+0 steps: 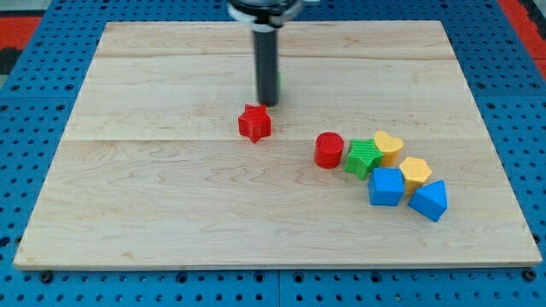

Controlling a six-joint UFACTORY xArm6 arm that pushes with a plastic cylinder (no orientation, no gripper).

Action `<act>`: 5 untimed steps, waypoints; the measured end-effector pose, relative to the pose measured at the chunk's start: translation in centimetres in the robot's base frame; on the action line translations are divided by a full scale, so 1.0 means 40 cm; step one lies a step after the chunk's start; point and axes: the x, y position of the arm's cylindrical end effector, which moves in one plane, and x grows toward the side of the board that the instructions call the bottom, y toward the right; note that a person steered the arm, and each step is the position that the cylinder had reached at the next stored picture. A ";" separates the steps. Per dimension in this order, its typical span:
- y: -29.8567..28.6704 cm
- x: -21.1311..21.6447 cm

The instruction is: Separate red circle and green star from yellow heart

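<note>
Tip-wise, no pincer on this rod so nothing's held, and my tip (pixel 266 103) sits just behind the red star (pixel 254 123), well apart from the red circle (pixel 328 150), green star (pixel 363 158) and yellow heart (pixel 389 147) cluster.

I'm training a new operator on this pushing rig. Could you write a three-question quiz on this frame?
1. True or false: the red circle block touches the green star block.
2. Which block is nearest my tip? A) red star block B) yellow heart block C) blue cube block
3. Fill in: the wooden board holds the block cluster on the view's ____ side.

Key: 1 false; 2 A; 3 right.
</note>
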 end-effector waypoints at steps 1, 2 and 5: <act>0.060 -0.016; -0.014 -0.115; 0.311 -0.004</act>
